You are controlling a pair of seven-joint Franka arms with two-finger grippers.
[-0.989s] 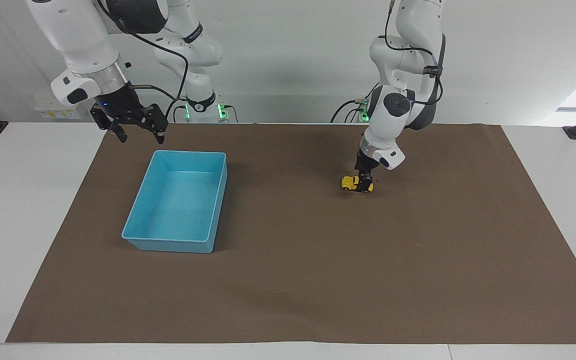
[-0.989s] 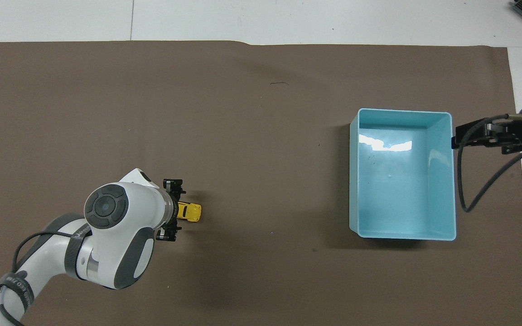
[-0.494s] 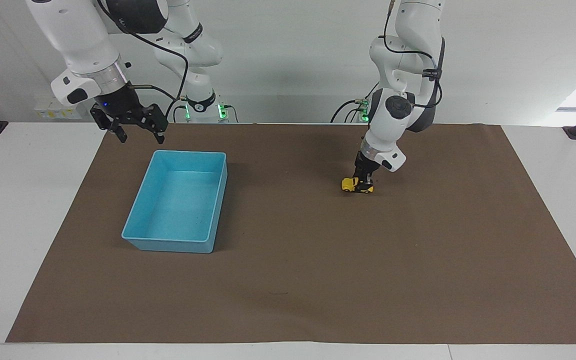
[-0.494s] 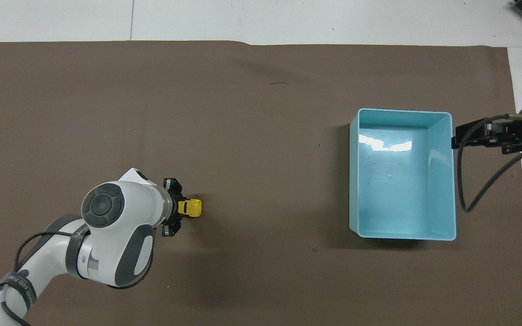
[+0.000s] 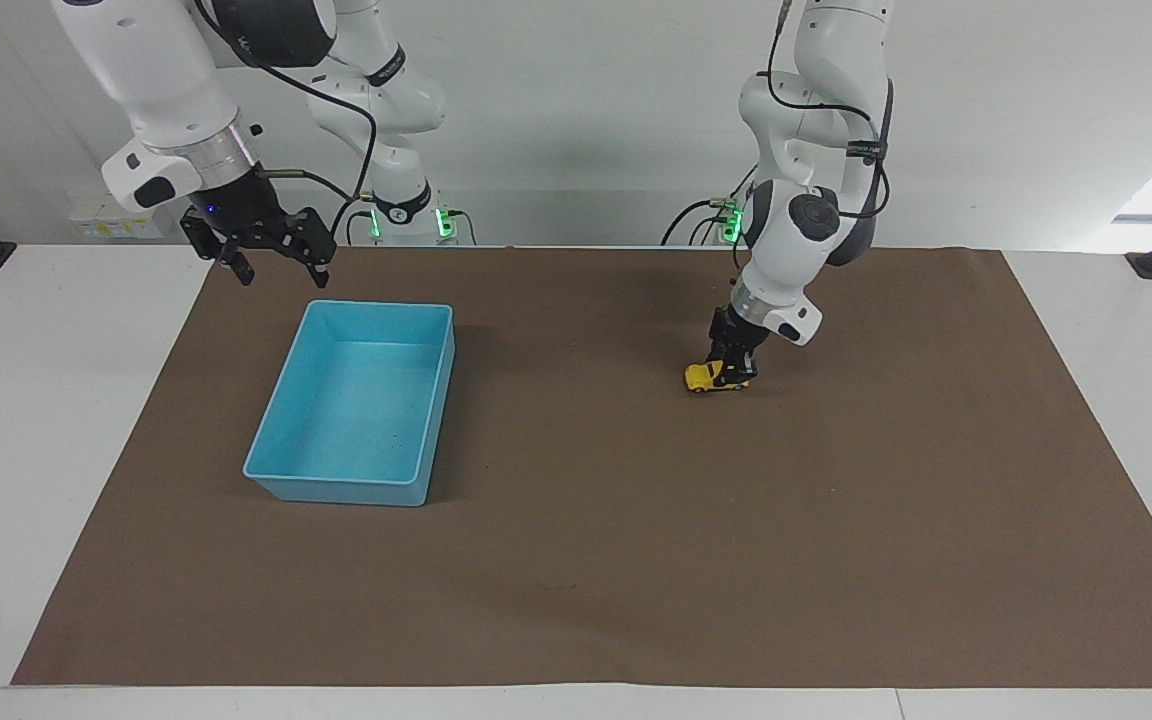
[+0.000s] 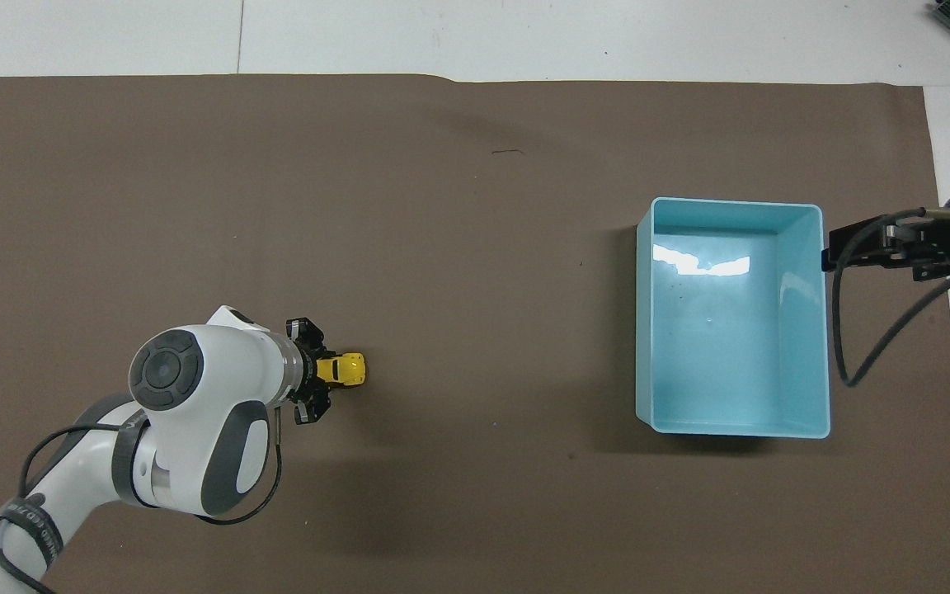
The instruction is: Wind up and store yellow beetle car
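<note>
The yellow beetle car (image 5: 704, 377) is tiny and sits low on the brown mat toward the left arm's end of the table. My left gripper (image 5: 733, 373) is shut on its rear end, so only the front half shows. In the overhead view the car (image 6: 345, 369) sticks out of the left gripper (image 6: 318, 373) toward the bin. The blue bin (image 5: 336, 485) is empty and lies toward the right arm's end; it also shows in the overhead view (image 6: 645, 330). My right gripper (image 5: 282, 277) is open and empty, and waits in the air beside the bin's corner (image 6: 834, 250).
The brown mat (image 5: 576, 560) covers most of the white table. A black cable (image 6: 846, 330) hangs from the right wrist beside the bin's long wall.
The left arm has swung its wrist toward its own end of the table and turned. The car in its grip has shifted slightly along the mat. The right arm has not moved.
</note>
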